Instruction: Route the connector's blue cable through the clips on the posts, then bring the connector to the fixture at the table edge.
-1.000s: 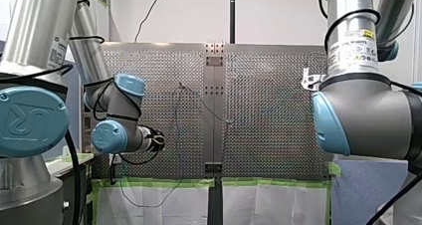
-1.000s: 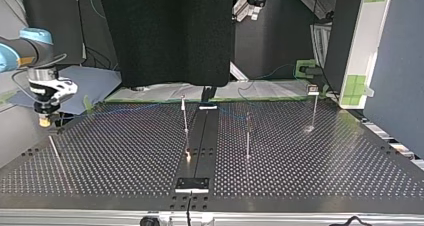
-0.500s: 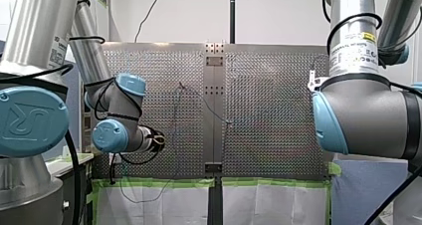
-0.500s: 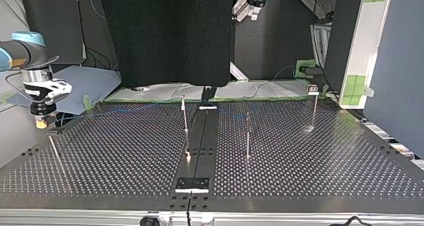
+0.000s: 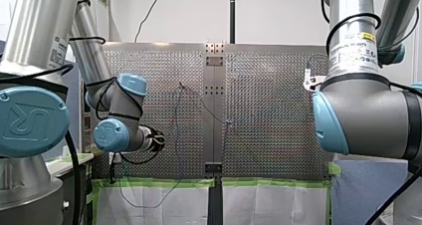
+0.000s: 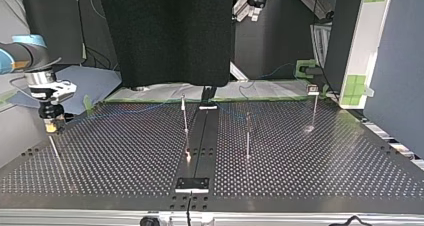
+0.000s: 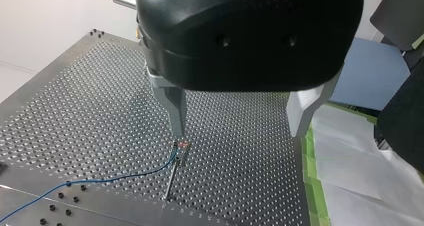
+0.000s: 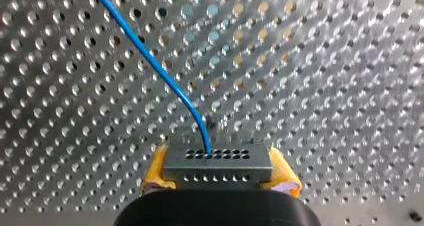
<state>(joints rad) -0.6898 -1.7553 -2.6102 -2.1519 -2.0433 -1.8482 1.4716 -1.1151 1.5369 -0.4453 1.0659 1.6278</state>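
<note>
Right wrist view: find my right claw (image 8: 217, 172) pinched on the one connector (image 8: 217, 161) between two yellow pads (image 8: 154, 173), with one blue cable (image 8: 150, 56) running off ahead of the claw over the table (image 8: 325, 86). Could twist the connector askew by pulling against a taut cable.

Left wrist view: find my left claw (image 7: 239, 132) spread wide, empty. One post (image 7: 173, 176) with one clip (image 7: 181, 146) just under one finger, cable reaching it. Could knock the post or unhook the cable by lowering.

Top view: count three upright posts well apart from my right claw, and one leaning rod (image 6: 55, 153) just under it. Could snag there.

Front view: cannot read either claw. Count two posts between the arms.
</note>
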